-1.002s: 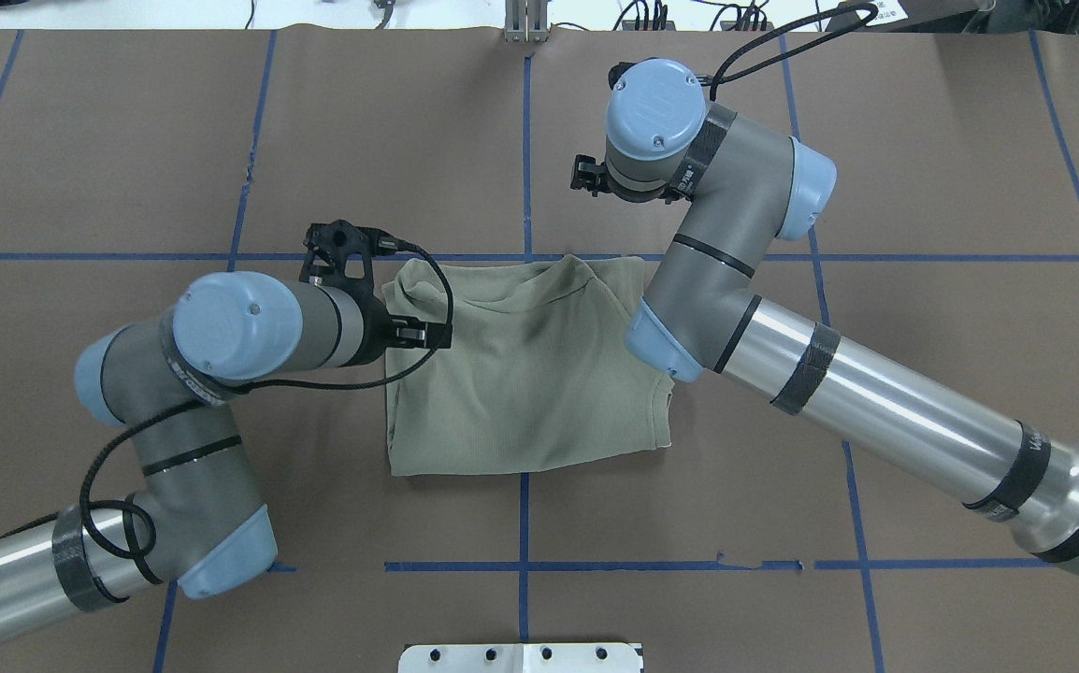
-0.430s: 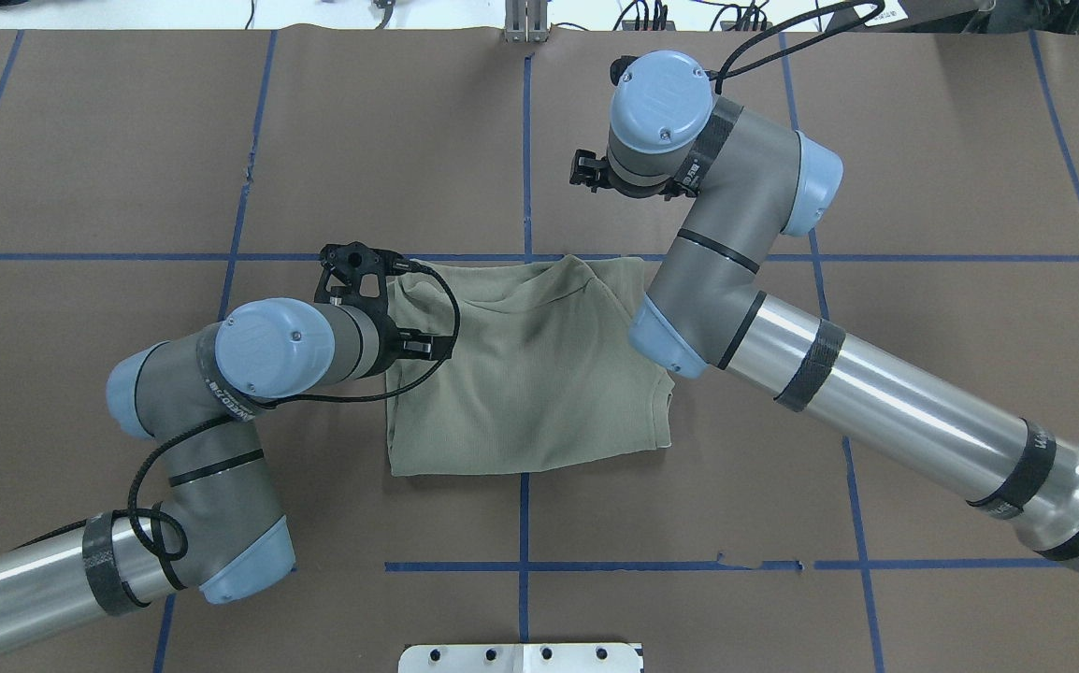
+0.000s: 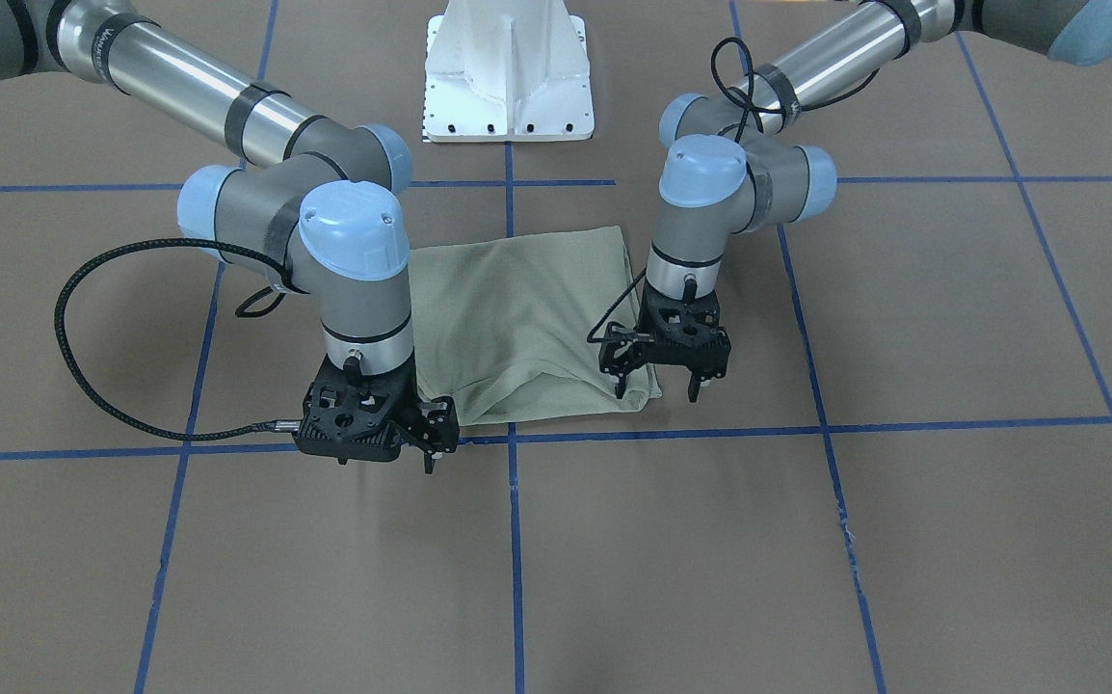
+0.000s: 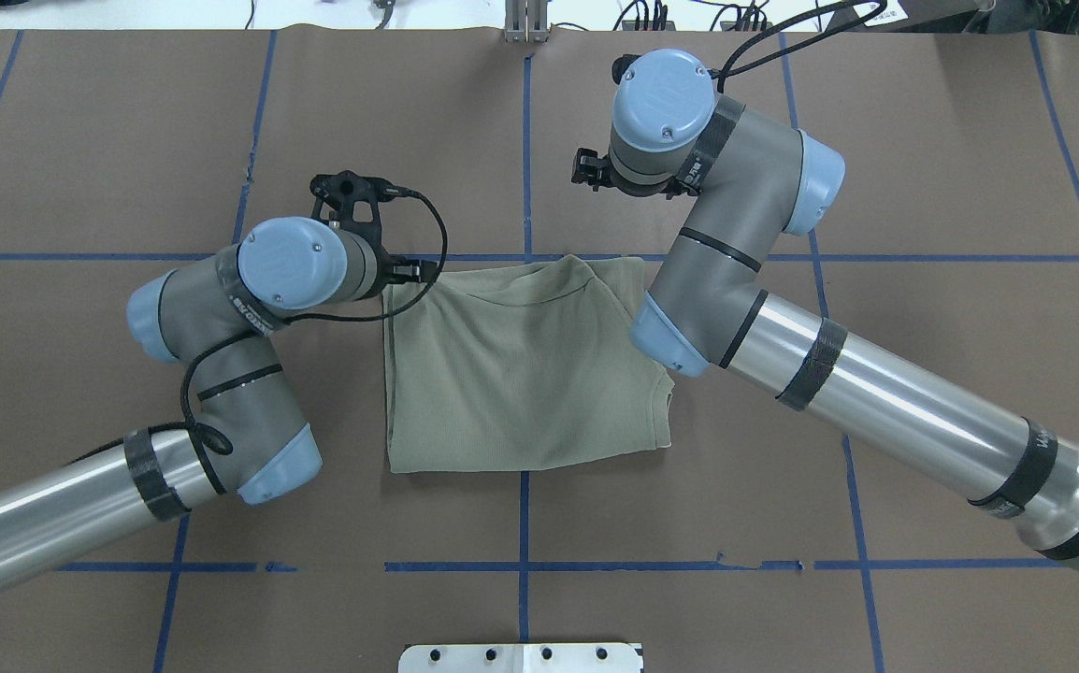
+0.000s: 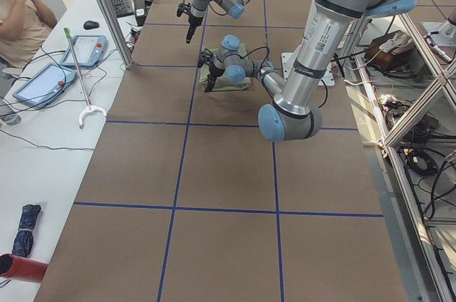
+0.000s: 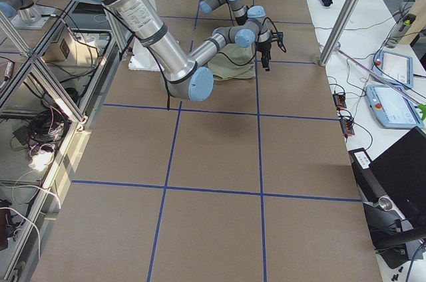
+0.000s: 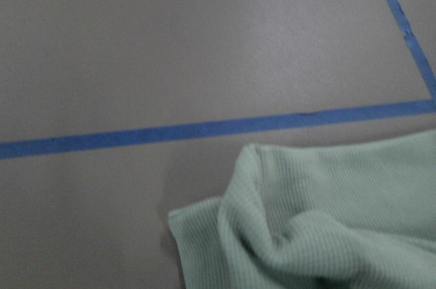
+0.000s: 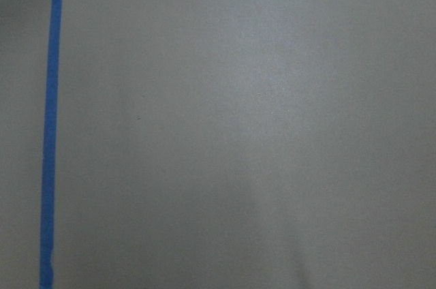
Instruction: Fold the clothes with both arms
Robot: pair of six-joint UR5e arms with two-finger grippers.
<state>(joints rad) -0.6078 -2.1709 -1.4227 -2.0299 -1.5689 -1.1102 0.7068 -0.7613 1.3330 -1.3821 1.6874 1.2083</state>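
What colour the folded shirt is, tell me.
The shirt is plain sage green; the overhead exterior view shows it best.

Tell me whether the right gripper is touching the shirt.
Apart. The overhead view shows bare table between the right gripper and the shirt's far edge; the right wrist view shows only table and tape.

We can read no text anywhere; white lettering on the black strap (image 4: 1016, 467) around the right arm (image 4: 904, 402) is too small.
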